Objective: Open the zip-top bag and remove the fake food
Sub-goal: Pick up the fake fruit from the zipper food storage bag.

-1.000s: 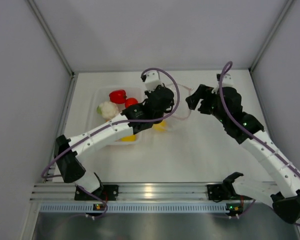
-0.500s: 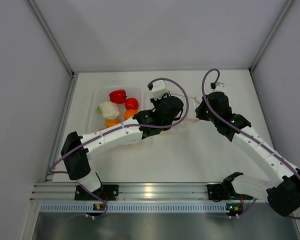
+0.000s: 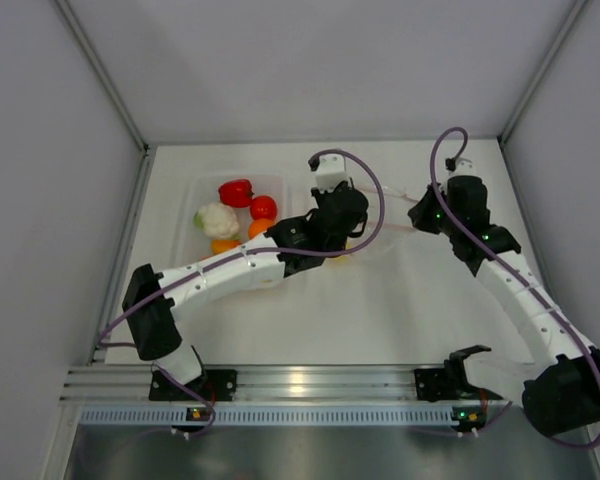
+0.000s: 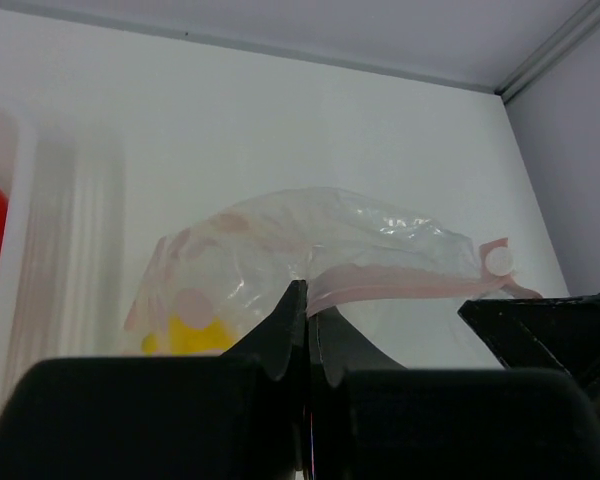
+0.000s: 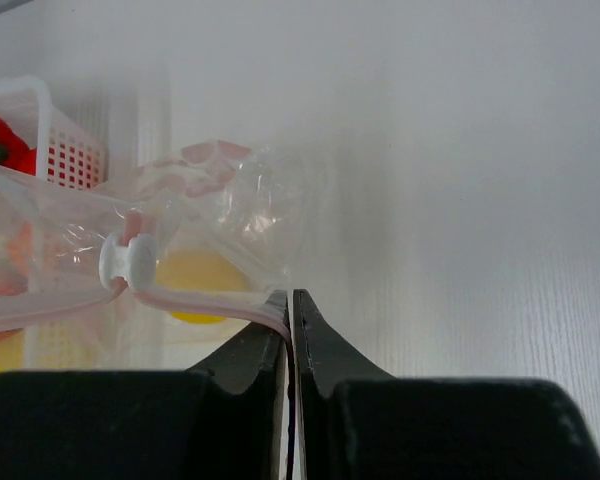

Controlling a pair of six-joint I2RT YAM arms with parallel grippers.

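**Both pincers clamped on the bag's zip strip; one yellow piece inside.**

Left to right: the tray (image 3: 202,190) holds loose fake food (image 3: 217,220). The left pincer (image 4: 306,318) is closed on the pink strip of the zip-top bag (image 4: 310,235), which spans the gap just right of the tray. The right pincer (image 5: 290,303) is closed on the strip's end. Likely faults: the thin strip slips from either grip under an off-line pull, or the whole bag drags without the mouth parting. The top view hides both contacts beneath the arms. The right wrist view shows the white slider (image 5: 120,262) and the yellow piece (image 5: 195,272) clearly.
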